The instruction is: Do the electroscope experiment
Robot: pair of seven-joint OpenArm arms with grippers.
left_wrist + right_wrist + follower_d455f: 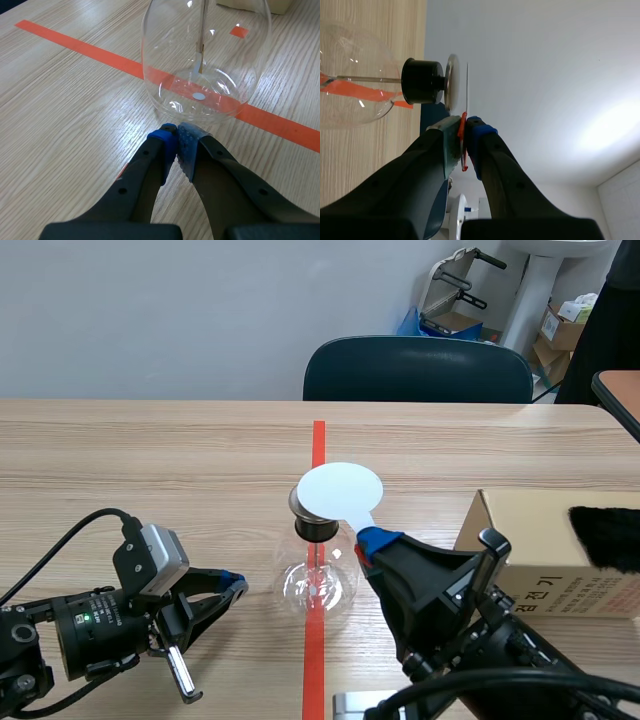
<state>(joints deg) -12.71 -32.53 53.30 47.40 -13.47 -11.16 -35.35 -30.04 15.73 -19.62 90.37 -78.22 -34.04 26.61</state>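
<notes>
Black right gripper first, we note: fingers pinching orange handle of white disc. Disc just above metal plate of glass electroscope, slight gap between. Electroscope upright on red tape line, mid table. Left gripper pressed together on nothing, low, just left of electroscope. Cardboard box at right, black fur on top.

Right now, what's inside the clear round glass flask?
A thin metal rod hangs inside the clear round glass flask, ending in a foil leaf; a white dot shows at the base. The rod's top is hidden by the black stopper.
</notes>
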